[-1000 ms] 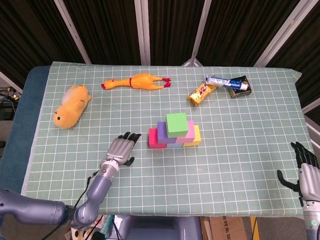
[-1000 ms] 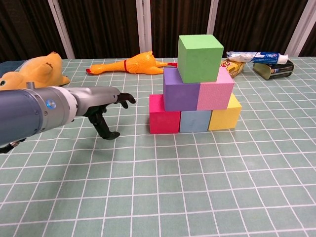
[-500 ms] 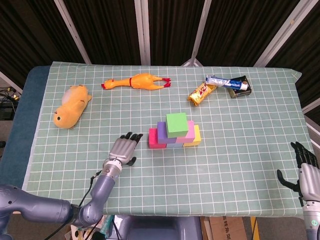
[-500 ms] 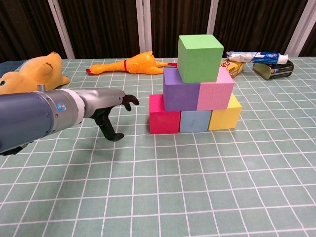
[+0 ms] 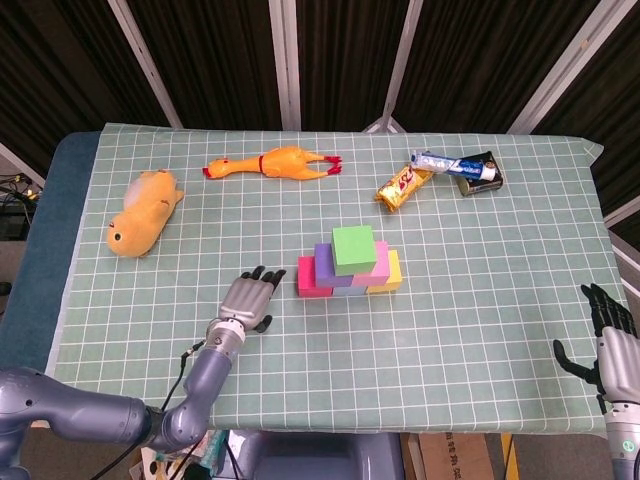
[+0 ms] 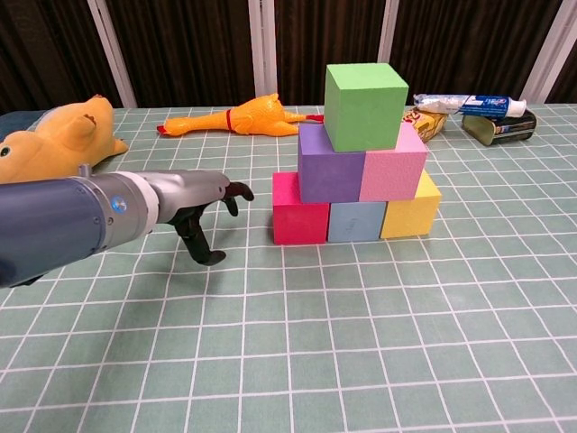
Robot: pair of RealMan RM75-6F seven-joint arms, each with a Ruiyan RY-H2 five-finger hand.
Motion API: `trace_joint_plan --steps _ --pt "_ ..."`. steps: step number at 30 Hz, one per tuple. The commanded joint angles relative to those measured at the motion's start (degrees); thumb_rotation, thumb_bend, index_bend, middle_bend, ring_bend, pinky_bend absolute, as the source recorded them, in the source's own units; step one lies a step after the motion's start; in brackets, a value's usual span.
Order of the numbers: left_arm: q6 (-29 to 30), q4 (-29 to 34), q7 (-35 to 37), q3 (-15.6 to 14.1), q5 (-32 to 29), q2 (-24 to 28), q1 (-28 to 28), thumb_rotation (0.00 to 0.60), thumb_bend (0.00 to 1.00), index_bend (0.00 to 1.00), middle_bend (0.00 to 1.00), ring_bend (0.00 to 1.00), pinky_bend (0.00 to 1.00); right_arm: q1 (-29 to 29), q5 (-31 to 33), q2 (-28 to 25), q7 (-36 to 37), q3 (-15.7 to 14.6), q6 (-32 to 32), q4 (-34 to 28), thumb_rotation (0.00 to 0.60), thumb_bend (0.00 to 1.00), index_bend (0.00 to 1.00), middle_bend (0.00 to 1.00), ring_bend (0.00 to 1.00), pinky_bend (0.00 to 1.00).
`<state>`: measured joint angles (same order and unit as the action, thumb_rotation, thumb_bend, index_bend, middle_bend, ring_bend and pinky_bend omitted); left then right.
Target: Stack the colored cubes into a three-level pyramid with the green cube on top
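A three-level pyramid stands mid-table. The green cube (image 5: 354, 249) (image 6: 364, 105) is on top, resting on a purple cube (image 6: 328, 163) and a pink cube (image 6: 394, 164). The bottom row is a red cube (image 6: 298, 221), a blue cube (image 6: 356, 222) and a yellow cube (image 6: 412, 209). My left hand (image 5: 248, 299) (image 6: 204, 206) hovers just left of the red cube, fingers apart, holding nothing. My right hand (image 5: 608, 335) is over the table's right edge, open and empty, unseen in the chest view.
A rubber chicken (image 5: 275, 163) and a yellow plush duck (image 5: 143, 212) lie at the back left. A snack bar (image 5: 403, 186), a toothpaste tube (image 5: 455, 164) and a tin (image 5: 480, 175) lie at the back right.
My left hand has drifted slightly toward the pyramid and down, and is still moving. The cubes and the right hand have not moved.
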<state>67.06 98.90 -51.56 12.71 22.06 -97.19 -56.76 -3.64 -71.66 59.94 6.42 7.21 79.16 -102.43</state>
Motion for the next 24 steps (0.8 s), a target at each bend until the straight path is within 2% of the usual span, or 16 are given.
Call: trace_joint_plan --steps 1,24 --pt "-0.23 -0.47 0.07 0.05 -0.1 -0.49 -0.4 0.6 0.49 0.06 0.14 0.06 0.16 0.03 0.04 -0.03 0.14 0.05 -0.07 -0.01 0.6 0.4 0.0 0.0 0.0 0.0" --pt "-0.65 -3.41 0.44 0.56 -0.2 -3.67 -2.89 0.6 0.49 0.06 0.14 0.06 0.16 0.22 -0.15 -0.05 0.83 0.25 -0.34 -0.09 0.6 0.4 0.0 0.0 0.0 0.0"
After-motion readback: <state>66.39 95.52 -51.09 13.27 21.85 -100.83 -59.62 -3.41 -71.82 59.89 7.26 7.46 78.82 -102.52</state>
